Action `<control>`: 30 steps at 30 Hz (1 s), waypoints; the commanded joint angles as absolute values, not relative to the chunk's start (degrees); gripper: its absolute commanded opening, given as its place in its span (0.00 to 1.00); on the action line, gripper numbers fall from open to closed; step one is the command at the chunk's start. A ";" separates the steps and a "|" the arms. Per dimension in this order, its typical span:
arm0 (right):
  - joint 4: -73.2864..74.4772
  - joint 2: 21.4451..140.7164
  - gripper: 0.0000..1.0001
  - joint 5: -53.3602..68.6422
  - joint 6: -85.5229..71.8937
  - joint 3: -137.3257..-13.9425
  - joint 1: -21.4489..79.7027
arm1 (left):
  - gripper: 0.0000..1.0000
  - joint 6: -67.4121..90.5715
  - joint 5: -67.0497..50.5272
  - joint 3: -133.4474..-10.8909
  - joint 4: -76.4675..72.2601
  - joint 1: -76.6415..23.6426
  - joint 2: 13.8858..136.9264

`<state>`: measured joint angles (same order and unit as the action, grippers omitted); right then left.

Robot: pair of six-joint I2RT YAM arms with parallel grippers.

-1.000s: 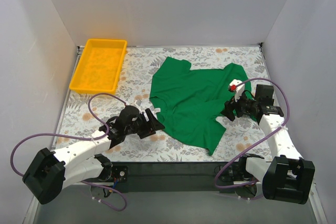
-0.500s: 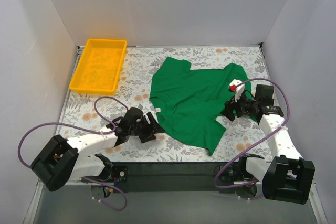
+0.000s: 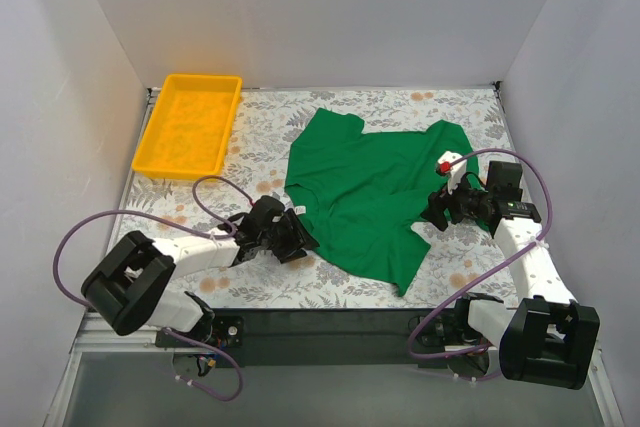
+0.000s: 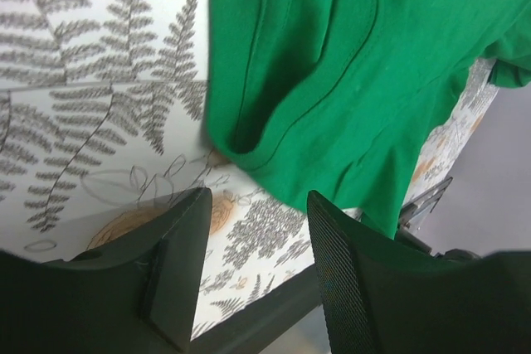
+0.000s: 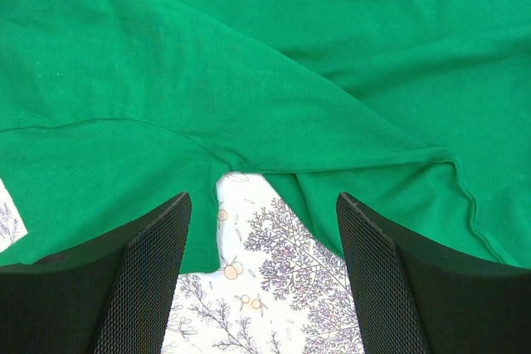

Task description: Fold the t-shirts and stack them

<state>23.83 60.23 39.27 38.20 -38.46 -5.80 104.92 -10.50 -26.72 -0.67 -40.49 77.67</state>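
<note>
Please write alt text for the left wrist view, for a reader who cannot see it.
A green t-shirt lies bunched on the fern-print table, just ahead of the left pincer, whose black fingers stand apart and hold nothing.

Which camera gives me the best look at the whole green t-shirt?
The top external view: it alone shows the whole t-shirt, lying rumpled on the table. The left wrist view catches only a hemmed edge close up; the right wrist view only a stretch of creased cloth.
</note>
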 commanded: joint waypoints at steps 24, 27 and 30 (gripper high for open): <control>23.03 58.80 0.77 41.57 38.94 -38.14 -6.50 | 0.00 85.17 -2.46 -40.50 15.11 -22.77 81.90; 23.12 58.80 0.77 41.40 38.94 -38.14 -6.59 | 0.01 82.36 -2.81 -46.13 16.17 -19.96 87.00; 22.94 58.62 0.77 41.05 39.02 -38.14 -6.59 | 0.02 80.25 -3.86 -52.54 17.14 -17.67 92.26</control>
<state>23.83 59.75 40.12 38.39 -38.46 -6.33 84.64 -2.94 -47.31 15.53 -19.59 89.10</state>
